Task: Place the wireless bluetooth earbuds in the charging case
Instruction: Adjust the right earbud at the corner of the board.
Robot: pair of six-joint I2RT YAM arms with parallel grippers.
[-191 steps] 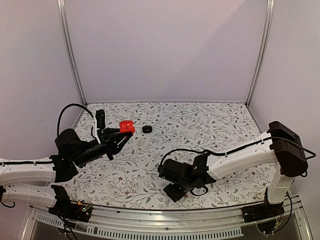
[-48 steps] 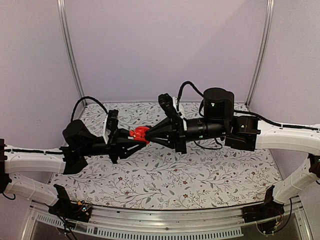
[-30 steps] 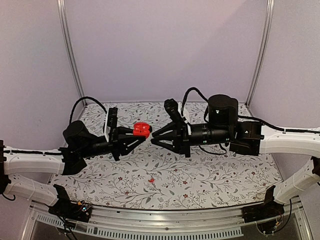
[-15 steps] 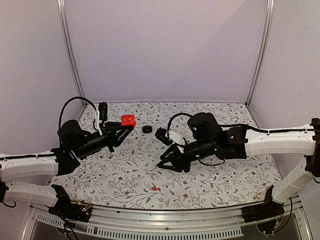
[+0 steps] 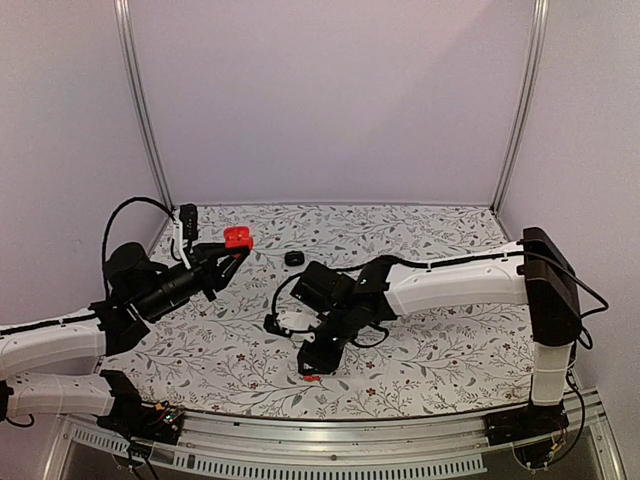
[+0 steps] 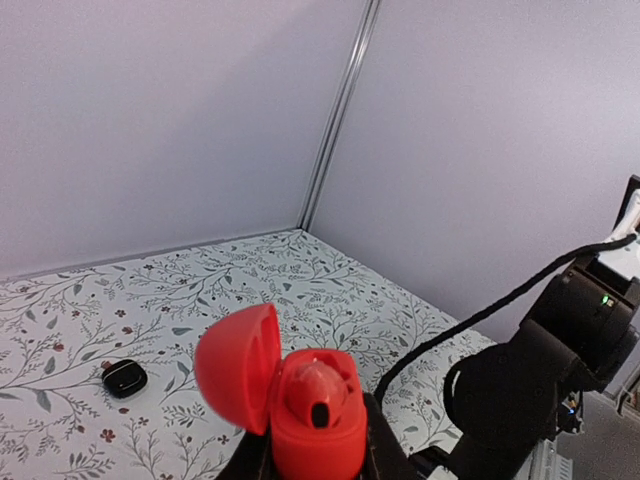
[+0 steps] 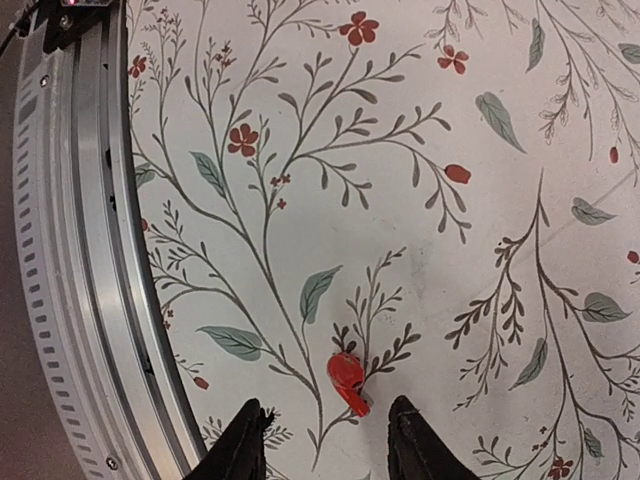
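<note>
The left gripper (image 5: 230, 252) is clamped on the red charging case (image 6: 320, 428), held above the floral table (image 5: 440, 250) with its lid swung open (a seated earbud (image 6: 315, 390) shows inside). A small black case (image 5: 294, 258) lies on the cloth. The right gripper (image 7: 325, 410) has its jaws parted, and the loose red earbud (image 7: 348, 383) lies ungripped on the table just ahead of its fingertips.
</note>
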